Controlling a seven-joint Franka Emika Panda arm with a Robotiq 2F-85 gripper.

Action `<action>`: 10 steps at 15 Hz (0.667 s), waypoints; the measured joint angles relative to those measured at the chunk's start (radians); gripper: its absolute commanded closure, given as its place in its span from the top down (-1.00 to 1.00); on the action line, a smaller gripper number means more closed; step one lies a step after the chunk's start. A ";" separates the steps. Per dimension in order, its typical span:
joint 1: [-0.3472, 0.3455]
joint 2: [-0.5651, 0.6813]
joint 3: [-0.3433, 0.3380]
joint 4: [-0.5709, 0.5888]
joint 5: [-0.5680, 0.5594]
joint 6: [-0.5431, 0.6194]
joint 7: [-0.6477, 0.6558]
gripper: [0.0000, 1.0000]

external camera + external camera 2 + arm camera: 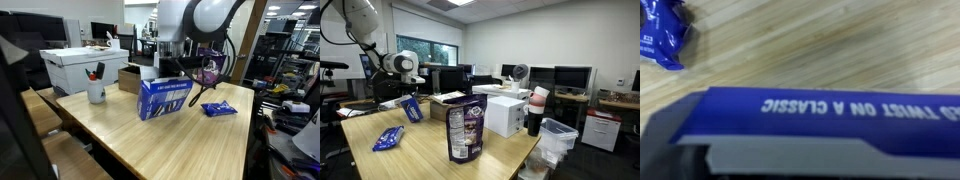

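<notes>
Closest to your wrist camera is the long blue cardboard box with white lettering along its side; it stretches across the lower half of that view, above the pale wooden table; the grey, blurred shape beneath it is too unclear to name; a crumpled blue foil packet lies in the upper corner, well apart from the box.

You see the same blue cardboard box in both exterior views, standing on the table near its middle; your gripper hangs straight down at the box's top edge, so close that you cannot tell from here whether it touches; whether the jaws stand spread or are pressed onto the box is also not clear from any view, so treat the grip as unknown.

The blue foil packet lies flat on the table just beside the box; a white cup holding pens stands near the table's edge on the other side; behind the cup sits a large white carton with a lid, and next to it a brown cardboard box.

From the opposite end of the table, a tall purple snack bag stands upright in the foreground, well apart from the box and the packet.
</notes>
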 measured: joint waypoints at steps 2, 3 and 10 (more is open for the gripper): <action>0.000 -0.004 0.000 0.001 0.000 -0.002 0.000 -0.58; 0.000 -0.005 0.000 0.002 0.000 -0.004 -0.001 -0.65; 0.009 -0.049 0.021 0.034 0.000 -0.127 -0.002 -0.86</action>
